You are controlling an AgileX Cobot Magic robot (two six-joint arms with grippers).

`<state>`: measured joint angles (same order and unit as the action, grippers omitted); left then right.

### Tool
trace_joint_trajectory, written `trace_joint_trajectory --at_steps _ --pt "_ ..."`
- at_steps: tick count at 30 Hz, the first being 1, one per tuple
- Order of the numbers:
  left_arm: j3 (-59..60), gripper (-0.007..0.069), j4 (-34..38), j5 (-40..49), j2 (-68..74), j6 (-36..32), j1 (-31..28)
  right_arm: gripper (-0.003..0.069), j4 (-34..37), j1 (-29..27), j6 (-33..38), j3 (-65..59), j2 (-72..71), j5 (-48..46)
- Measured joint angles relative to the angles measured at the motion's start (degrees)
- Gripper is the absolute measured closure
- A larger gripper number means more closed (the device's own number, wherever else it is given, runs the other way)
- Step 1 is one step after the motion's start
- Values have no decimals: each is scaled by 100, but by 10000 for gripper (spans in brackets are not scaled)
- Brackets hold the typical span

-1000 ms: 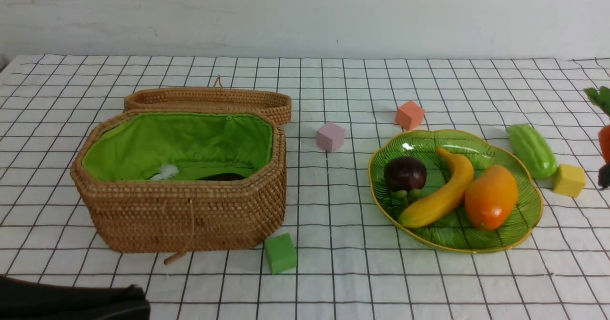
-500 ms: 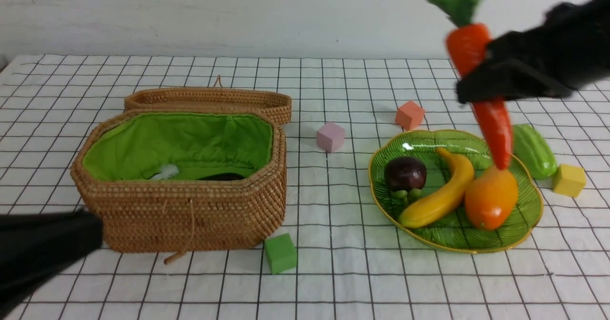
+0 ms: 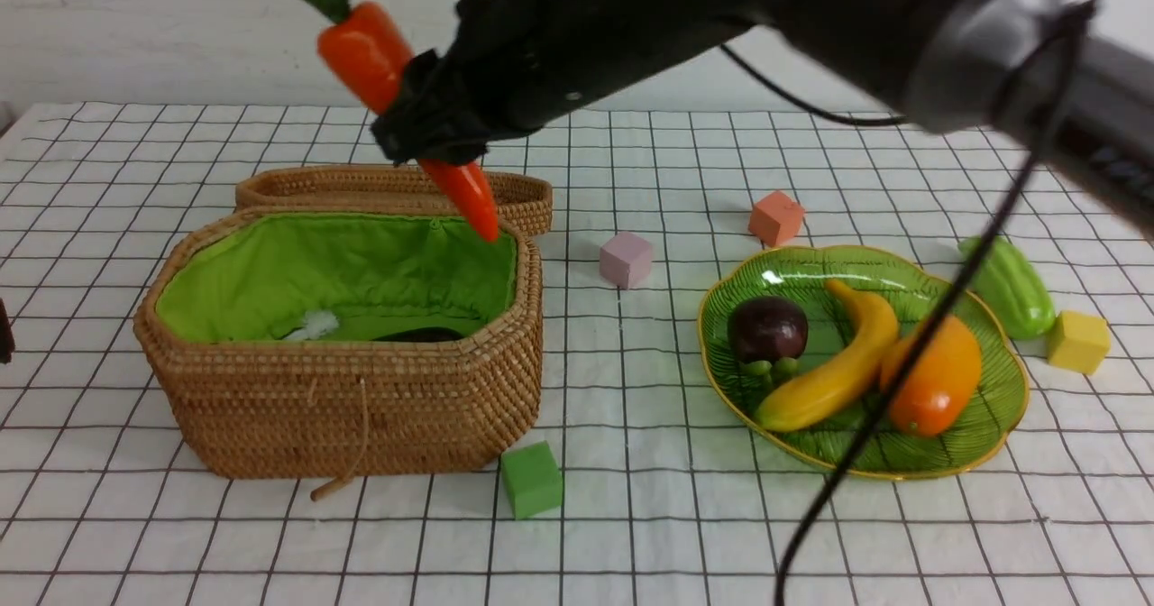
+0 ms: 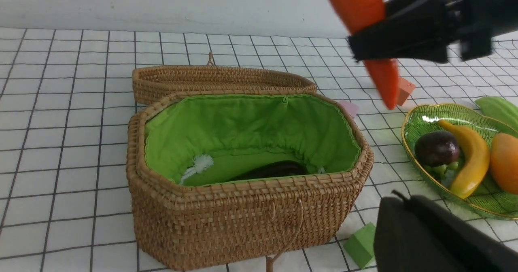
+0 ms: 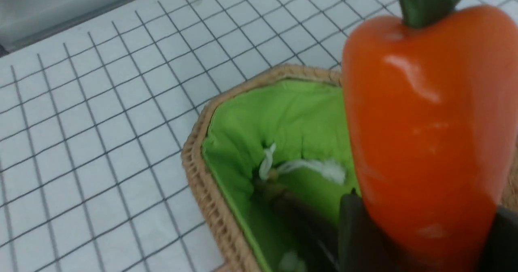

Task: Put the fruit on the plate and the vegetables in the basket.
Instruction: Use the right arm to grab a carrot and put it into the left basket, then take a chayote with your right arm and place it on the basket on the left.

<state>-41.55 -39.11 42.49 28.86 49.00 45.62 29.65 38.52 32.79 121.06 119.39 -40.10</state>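
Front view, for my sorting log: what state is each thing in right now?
Carrot: held in the air over the basket.
Right gripper: fingers shut on the carrot.
Basket: open, lid folded back.
Eggplant: lying inside the basket.
Plate: holding all three fruits.
Banana: on the plate.
Mango: on the plate.
Mangosteen: on the plate.
Gourd: on the table beside the plate, unsorted.

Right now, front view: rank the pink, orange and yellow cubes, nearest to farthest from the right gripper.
From the right gripper, holding the carrot above the basket:
1. Pink cube, beside the basket.
2. Orange cube, behind the plate.
3. Yellow cube, far right, past the plate.
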Motion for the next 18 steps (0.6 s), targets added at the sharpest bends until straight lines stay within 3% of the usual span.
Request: trace_joint_trajectory --at_steps 3,6,10,12,15,18 --pt "0 630 -1 0 0 14 0 340 0 89 353 170 336 297" --pt "0 630 4 0 0 18 0 276 -24 153 745 211 638 460" --pt "0 630 51 -4 0 18 0 94 -98 146 836 218 594 208" --pt "0 630 99 -50 0 18 0 46 -158 128 836 218 489 -3" --pt "0 630 341 -342 0 -112 0 6 -540 28 387 218 -6 -790" --pt "0 630 777 -812 0 -476 0 58 -1268 -192 -635 248 -598 -1720"
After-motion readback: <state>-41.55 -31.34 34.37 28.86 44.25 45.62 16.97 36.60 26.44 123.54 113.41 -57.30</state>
